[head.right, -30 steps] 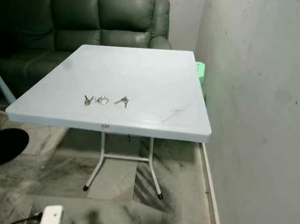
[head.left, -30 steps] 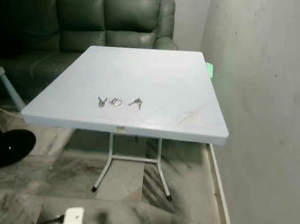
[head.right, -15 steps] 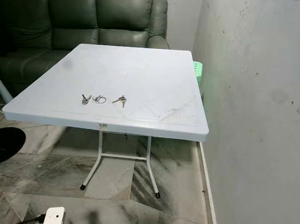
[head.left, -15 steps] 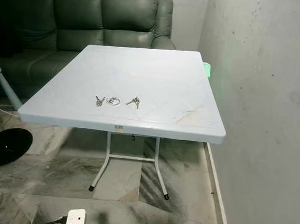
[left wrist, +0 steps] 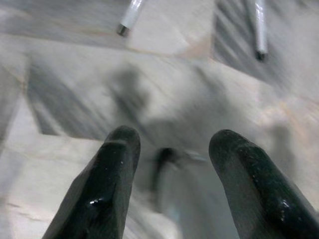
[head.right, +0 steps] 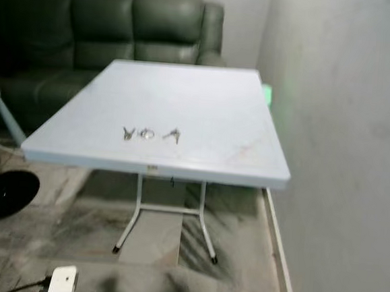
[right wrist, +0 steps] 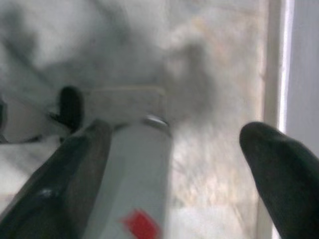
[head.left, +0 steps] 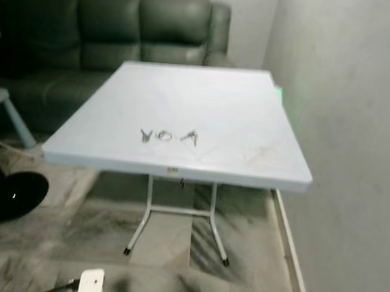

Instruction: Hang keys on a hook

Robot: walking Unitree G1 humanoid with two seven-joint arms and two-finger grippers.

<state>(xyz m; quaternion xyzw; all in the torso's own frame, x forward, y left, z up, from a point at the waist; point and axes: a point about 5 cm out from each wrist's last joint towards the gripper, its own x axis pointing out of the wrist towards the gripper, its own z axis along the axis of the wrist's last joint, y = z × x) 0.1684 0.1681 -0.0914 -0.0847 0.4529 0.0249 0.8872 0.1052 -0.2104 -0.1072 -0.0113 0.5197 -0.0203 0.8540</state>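
A set of keys (head.left: 169, 136) lies on the white folding table (head.left: 241, 156), near its front edge: two small bunches with a metal ring between them. The same keys (head.right: 150, 134) lie left of the table's middle in the right eye view. My left gripper (left wrist: 172, 149) hangs open above the marble floor, nothing between its black fingers (left wrist: 107, 179). My right gripper (right wrist: 184, 149) is open too, pointing down at the floor beside the wall's skirting. Both are far below the table.
A dark green sofa (head.left: 109, 38) stands behind the table. A grey wall (head.left: 358, 132) runs along the right side. A black round base (head.left: 12, 196) sits on the floor at left, and the white camera housing on my left gripper shows at the bottom of the head views.
The whole picture has shifted right and gone blurry, so the camera has moved. The keys lie where they were on the table.
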